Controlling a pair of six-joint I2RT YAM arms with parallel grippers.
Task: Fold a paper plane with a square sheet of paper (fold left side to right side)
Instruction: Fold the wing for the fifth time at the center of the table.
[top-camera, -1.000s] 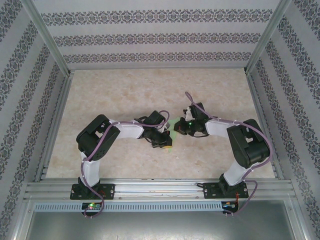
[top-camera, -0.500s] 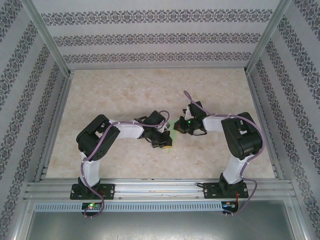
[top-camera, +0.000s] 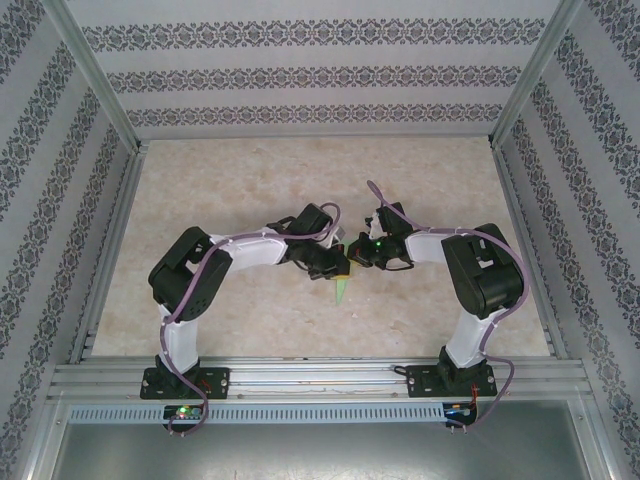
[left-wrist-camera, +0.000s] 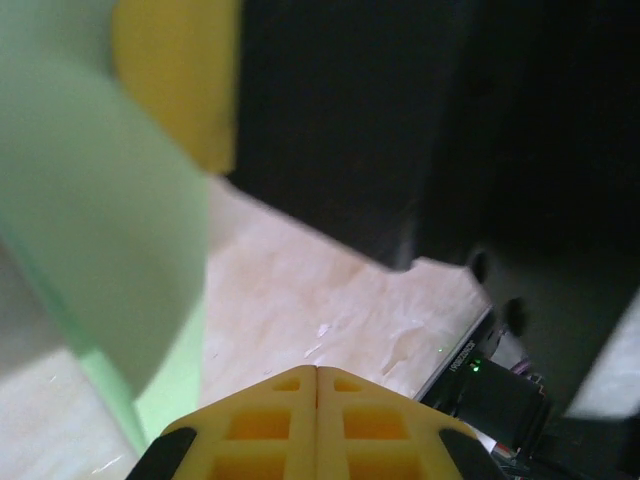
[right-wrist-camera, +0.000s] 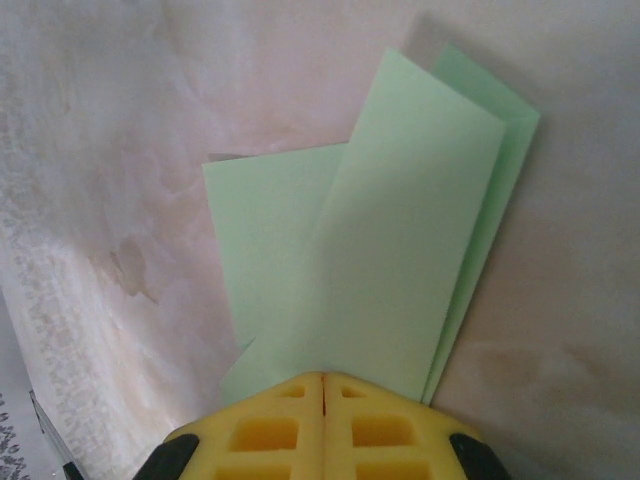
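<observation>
**Green Plane Nearly Folded**

The right arm's yellow fingers (right-wrist-camera: 321, 388) are pinching shut on the narrow folded light green paper plane (right-wrist-camera: 390, 250), holding it down on the middle of the marbled desk (top-camera: 250, 180). The left arm's yellow fingers (left-wrist-camera: 316, 380) are closed on nothing beside it. Next, I think, the creases need pressing flat.

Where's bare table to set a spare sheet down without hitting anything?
Free: far half of the table, from the wrists back to the rear wall; the strip left of the left arm; the near strip between the bases. Crowded: centre, where both arms meet over the folded green paper. Tight right of the right arm.
</observation>
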